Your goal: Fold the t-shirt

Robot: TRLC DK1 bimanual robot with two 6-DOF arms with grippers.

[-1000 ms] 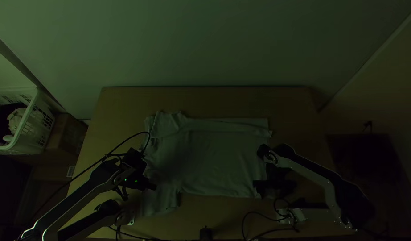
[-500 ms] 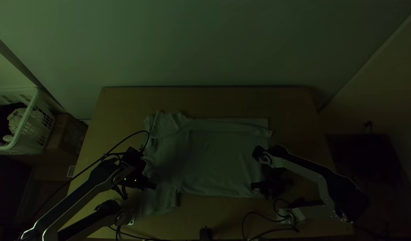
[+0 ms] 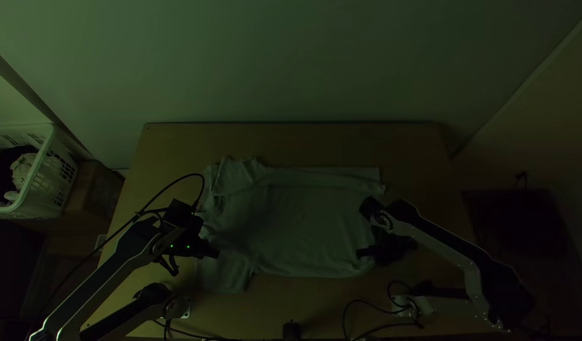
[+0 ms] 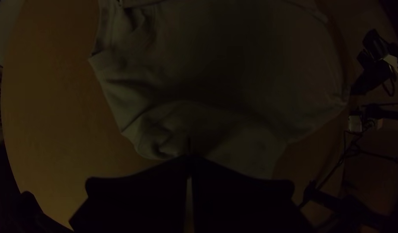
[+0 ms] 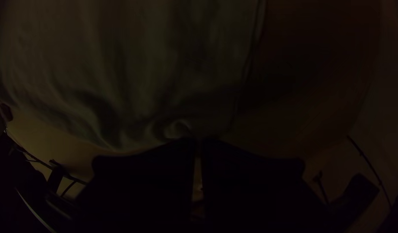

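T-shirt (image 3: 303,227) spread; cloth softly creased

T-shirt (image 3: 303,221): matt, softly creased cloth. Table (image 3: 303,142): smooth wood. Basket (image 3: 43,192): pale plastic.

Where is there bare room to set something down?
Bare wood shows between the t-shirt and the far edge of the table. It is crowded nearer: left tool and right tool at the shirt, cables toward the near edge.
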